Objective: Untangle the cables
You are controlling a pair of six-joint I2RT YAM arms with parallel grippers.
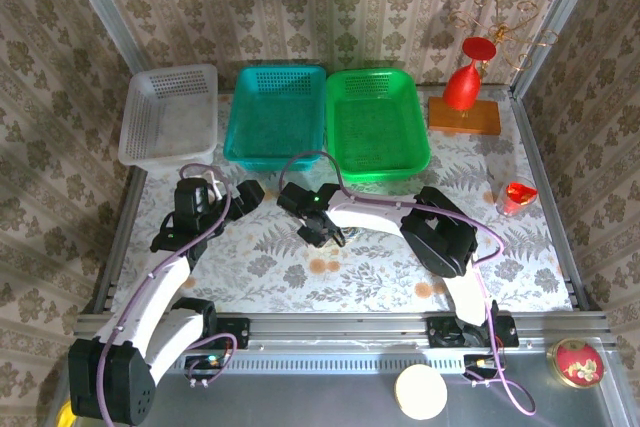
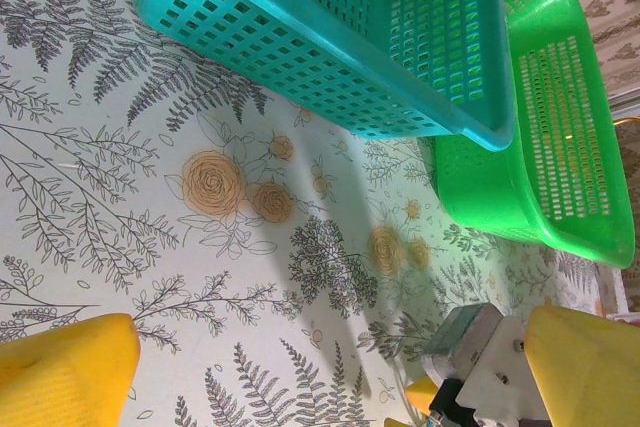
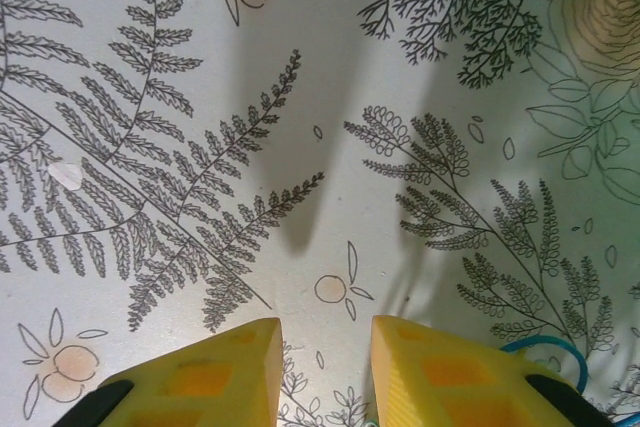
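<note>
The right gripper (image 3: 325,332), yellow fingers narrowly parted and empty, hovers low over the fern-printed tablecloth (image 3: 300,147) beside a thread-thin bluish cable loop (image 3: 545,339), seemingly to pinch it; the left gripper (image 2: 325,372) hangs wide open.

The left arm (image 1: 160,292) rises from its base and leans forward over the table, and the left gripper (image 2: 330,332) has its yellow fingers (image 2: 65,372) spread as wide as they go. The right arm (image 1: 365,215) bends at the elbow and reaches left across the middle. The right gripper (image 3: 325,332) points down close to the surface, its fingers (image 3: 225,372) near together with a narrow gap between them.
</note>
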